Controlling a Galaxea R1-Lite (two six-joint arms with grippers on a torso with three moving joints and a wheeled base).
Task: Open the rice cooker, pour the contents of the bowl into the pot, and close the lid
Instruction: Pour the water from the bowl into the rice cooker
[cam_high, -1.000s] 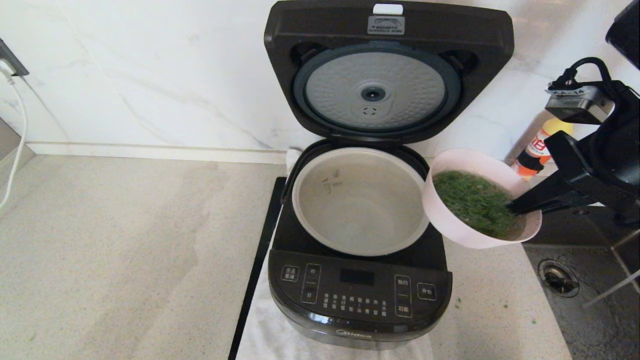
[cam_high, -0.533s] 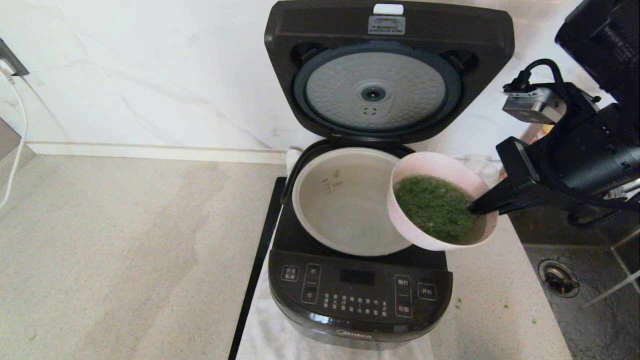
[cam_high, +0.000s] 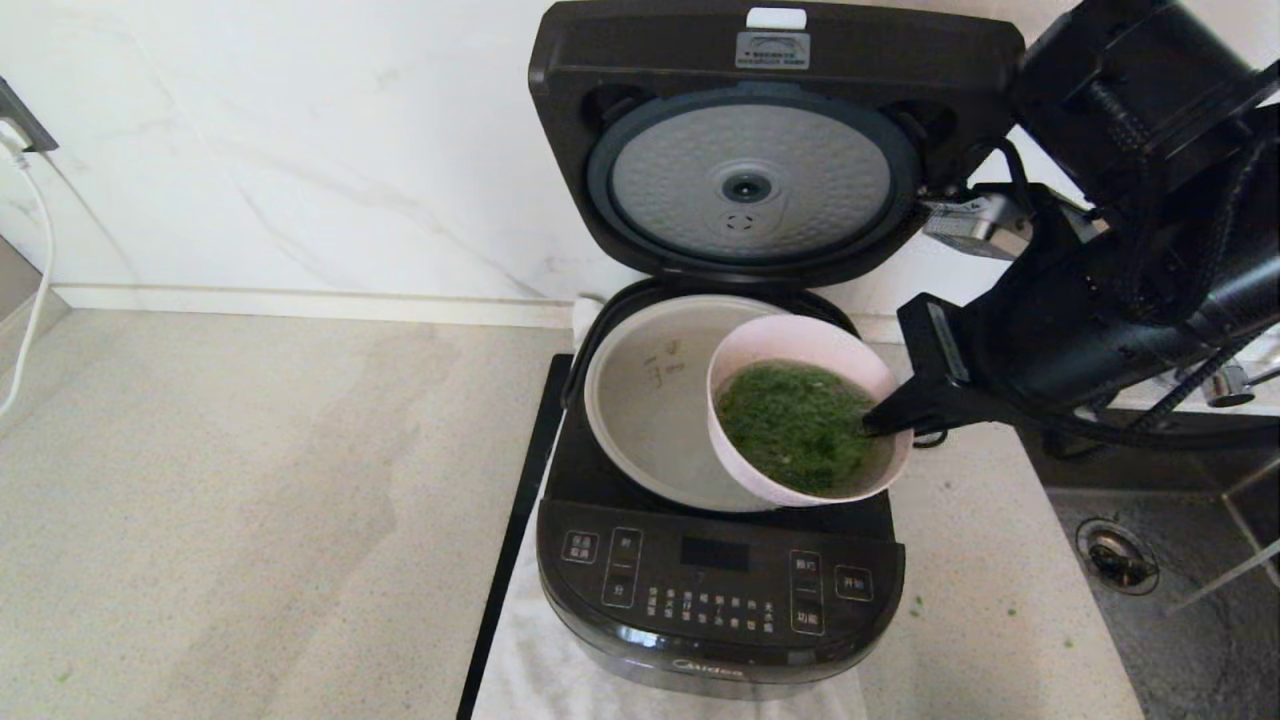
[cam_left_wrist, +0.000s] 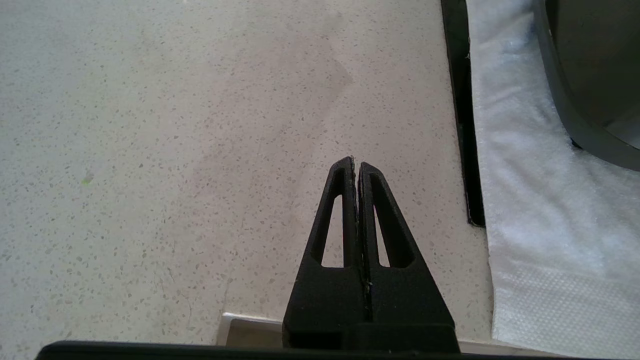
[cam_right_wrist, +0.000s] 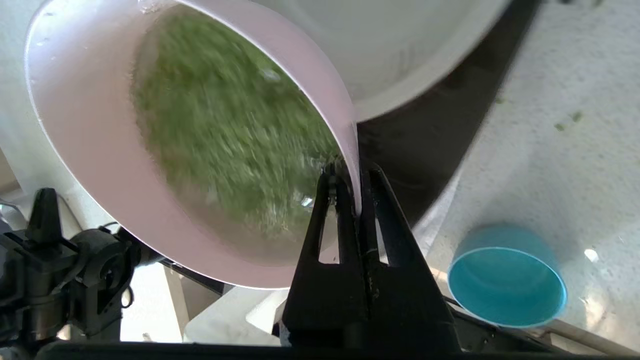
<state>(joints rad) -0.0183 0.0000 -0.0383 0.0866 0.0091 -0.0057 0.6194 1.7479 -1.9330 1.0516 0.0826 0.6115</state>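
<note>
The left gripper (cam_left_wrist: 356, 167), fingers pressed together on nothing, hangs over the speckled beige stone tabletop (cam_high: 250, 480). On a white quilted cloth (cam_high: 530, 660) stands the glossy black rounded-square rice cooker (cam_high: 720, 590), control panel facing the robot, its hinged lid (cam_high: 775, 140) upright, dimpled silver disc showing. The smooth pale grey-beige metal pot (cam_high: 650, 400) opens upward. Over its right side sits the round pale pink bowl (cam_high: 745, 355) of chopped greens, rim pinched by the right gripper (cam_high: 872, 424).

We see the bowl (cam_high: 806, 420) over the right half of the pot (cam_high: 650, 400), which sits in the cooker (cam_high: 720, 590). The lid (cam_high: 775, 140) stands open behind. A cup (cam_right_wrist: 506, 282) sits, perhaps, right of the cooker.
</note>
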